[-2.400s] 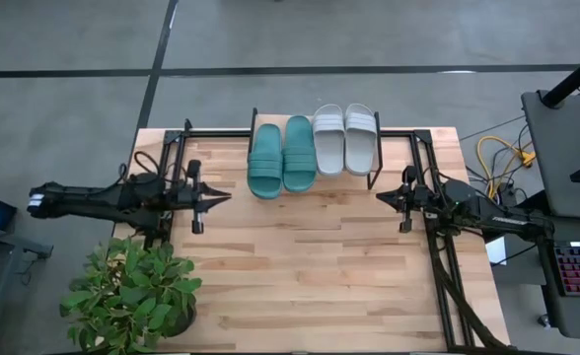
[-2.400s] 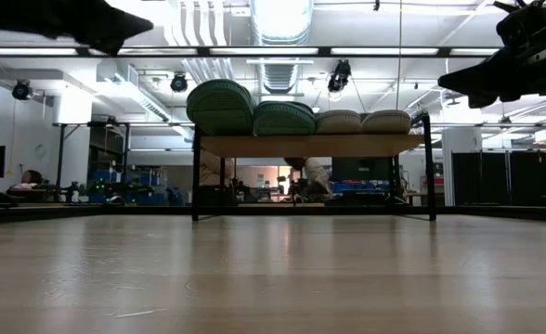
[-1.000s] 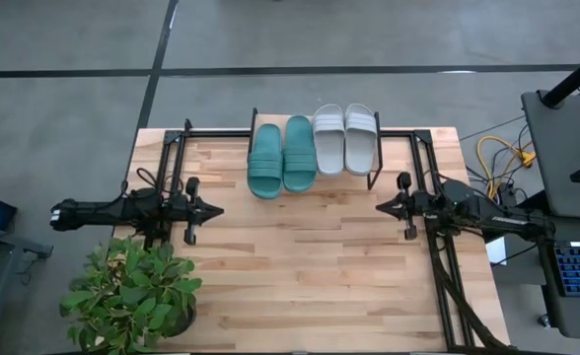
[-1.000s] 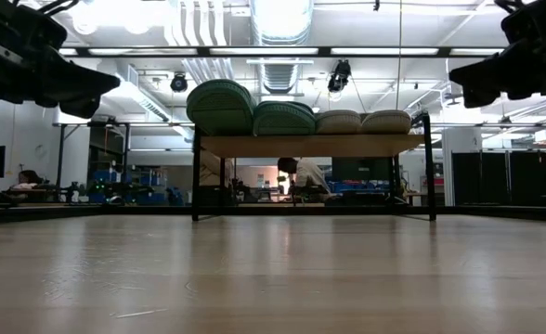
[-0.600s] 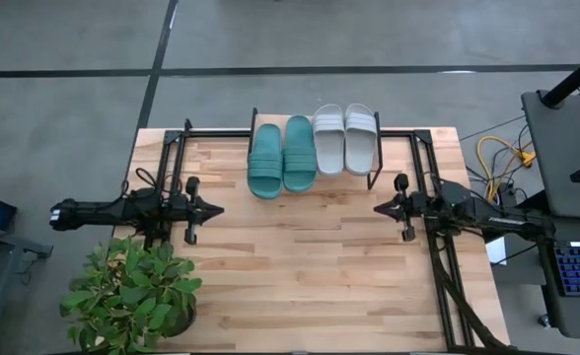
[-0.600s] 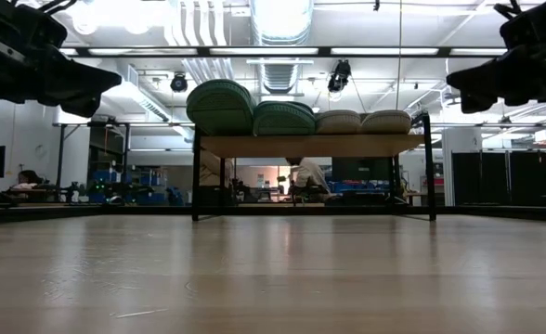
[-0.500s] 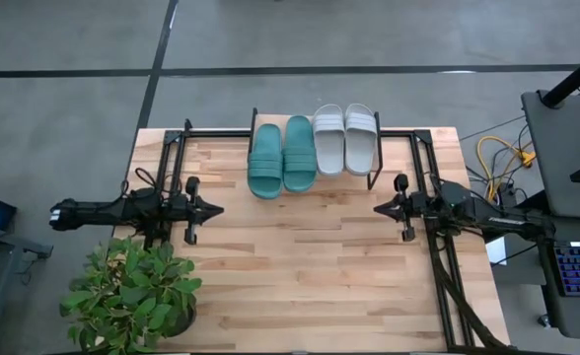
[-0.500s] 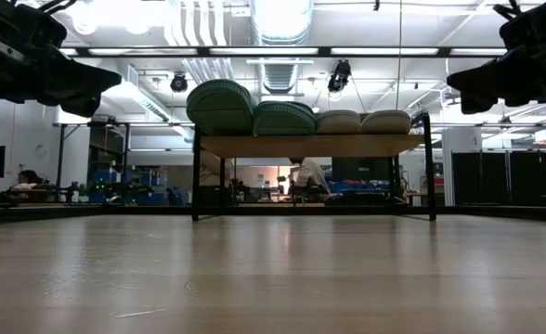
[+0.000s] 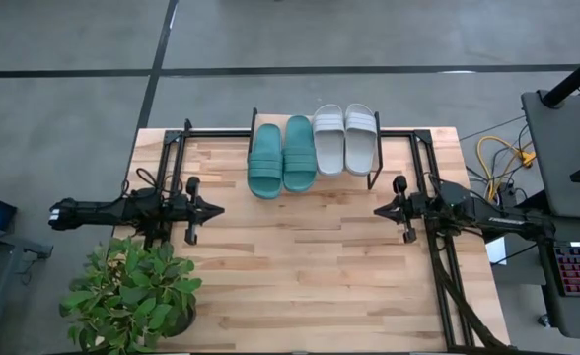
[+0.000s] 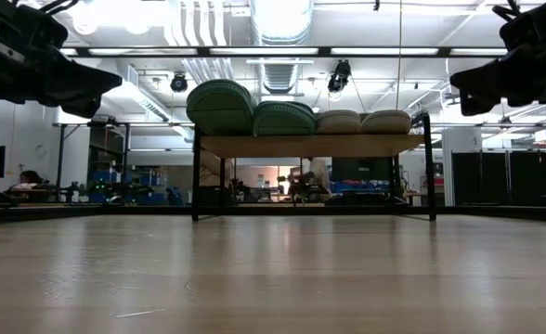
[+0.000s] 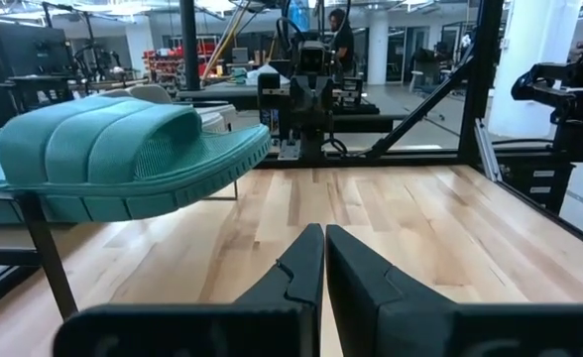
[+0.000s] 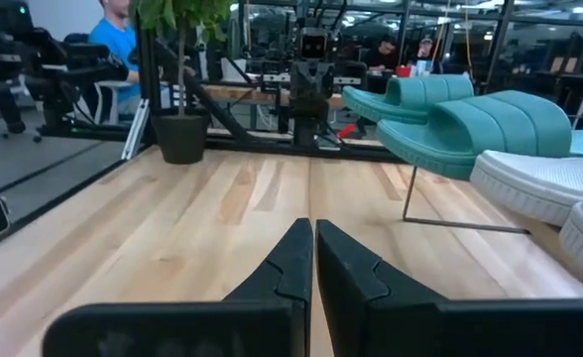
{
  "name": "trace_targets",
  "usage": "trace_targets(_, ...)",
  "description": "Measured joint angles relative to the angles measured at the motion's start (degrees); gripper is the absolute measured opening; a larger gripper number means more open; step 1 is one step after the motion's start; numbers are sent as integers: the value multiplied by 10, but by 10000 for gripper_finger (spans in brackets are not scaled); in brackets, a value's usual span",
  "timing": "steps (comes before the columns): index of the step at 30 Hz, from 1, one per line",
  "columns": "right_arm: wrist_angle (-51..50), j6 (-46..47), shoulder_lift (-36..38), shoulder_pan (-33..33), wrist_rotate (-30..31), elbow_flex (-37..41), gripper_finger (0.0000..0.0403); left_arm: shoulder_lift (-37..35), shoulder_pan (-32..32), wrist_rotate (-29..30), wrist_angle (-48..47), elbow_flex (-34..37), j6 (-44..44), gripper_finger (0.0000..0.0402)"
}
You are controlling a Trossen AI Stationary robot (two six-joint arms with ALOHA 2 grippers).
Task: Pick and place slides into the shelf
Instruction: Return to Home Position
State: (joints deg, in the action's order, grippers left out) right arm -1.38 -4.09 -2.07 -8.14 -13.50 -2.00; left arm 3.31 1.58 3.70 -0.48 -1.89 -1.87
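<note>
Two teal slides (image 9: 281, 156) and two light grey slides (image 9: 345, 138) lie side by side, soles down, on the board of the shelf (image 10: 312, 145) at the table's far edge. The leftmost teal slide (image 11: 123, 154) overhangs the shelf's near side. My left gripper (image 9: 221, 208) hovers shut at the table's left edge, pointing level toward the right. My right gripper (image 9: 376, 209) hovers shut at the right edge, pointing level toward the left. Both are empty and well clear of the slides.
A potted plant (image 9: 132, 292) stands at the table's near left corner, just nearer than my left arm. Black frame rails (image 9: 438, 266) run along the table's sides. The wooden tabletop (image 9: 300, 266) between the grippers lies bare. People show in the room beyond.
</note>
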Motion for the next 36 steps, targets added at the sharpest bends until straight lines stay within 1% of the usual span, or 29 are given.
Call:
trace_targets(4, 2, 11, 0, 0, 0, 0, 9, 0, 0, 0, 0, 0, 0, 1)
trace_targets(36, 2, 11, 0, 0, 0, 0, 9, 0, 0, 0, 0, 0, 0, 1)
